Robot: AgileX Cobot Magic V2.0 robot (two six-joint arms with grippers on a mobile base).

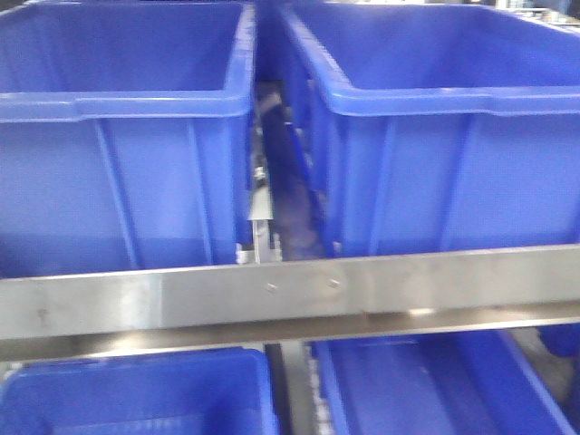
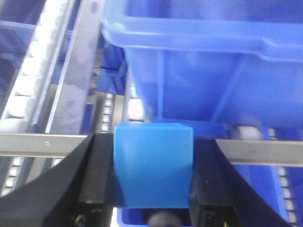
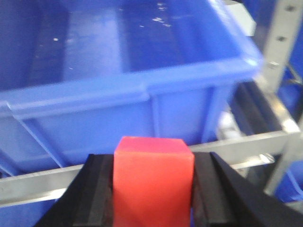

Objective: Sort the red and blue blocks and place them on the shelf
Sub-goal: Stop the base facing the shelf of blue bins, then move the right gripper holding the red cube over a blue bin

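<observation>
In the left wrist view my left gripper (image 2: 152, 168) is shut on the blue block (image 2: 154, 165), held just in front of the shelf crossbar (image 2: 38, 144) and below a blue bin (image 2: 203, 61). My right gripper (image 3: 152, 184) is shut on the red block (image 3: 152, 182), in front of the shelf crossbar (image 3: 246, 149) that carries a big empty blue bin (image 3: 123, 71). Neither gripper shows in the front view, which faces the shelf crossbar (image 1: 290, 294) head-on.
Two large blue bins (image 1: 118, 145) (image 1: 453, 136) stand side by side on the upper level, with a narrow gap between them. Two more bins (image 1: 136, 394) (image 1: 435, 385) sit below. White roller tracks (image 2: 28, 75) run at the left. A steel upright (image 3: 279, 42) stands at the right.
</observation>
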